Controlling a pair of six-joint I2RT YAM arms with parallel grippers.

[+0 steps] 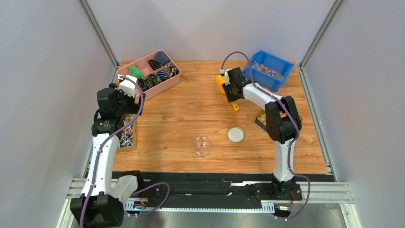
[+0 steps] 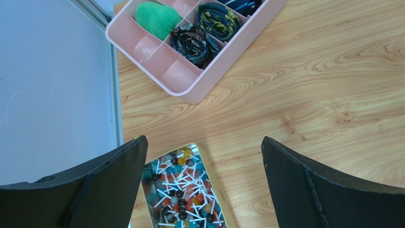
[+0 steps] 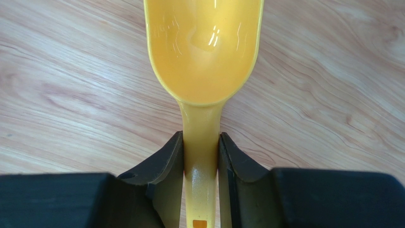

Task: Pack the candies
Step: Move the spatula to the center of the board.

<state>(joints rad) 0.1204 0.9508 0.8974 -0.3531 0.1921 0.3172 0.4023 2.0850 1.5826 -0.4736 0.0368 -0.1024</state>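
Right gripper (image 3: pixel 201 143), jaws clamped on the handle of a yellow scoop (image 3: pixel 203 45); the scoop's glossy bowl points away from the wrist and hangs over the bare wood of the table (image 1: pixel 190 111). In the top view this gripper sits toward the far side of the table, just left of a blue bin (image 1: pixel 284 65) standing at the far right corner. The candies (image 1: pixel 266 71), small wrapped pieces in white, red and dark colours, lie heaped inside that bin, apart from the scoop. Nearer the arm bases, a round white lid (image 1: pixel 236 135) and a clear cup (image 1: pixel 202 146) stand on the wood, near each other but not touching. Left gripper (image 2: pixel 203 145), jaws spread wide apart and holding nothing, is above the far end of a tin of lollipops (image 2: pixel 183 190) at the table's left edge. Beyond the tin stands a pink compartment tray (image 2: pixel 192 92), holding a green object (image 2: pixel 157 19) and dark patterned rolls (image 2: pixel 192 42) in separate compartments.
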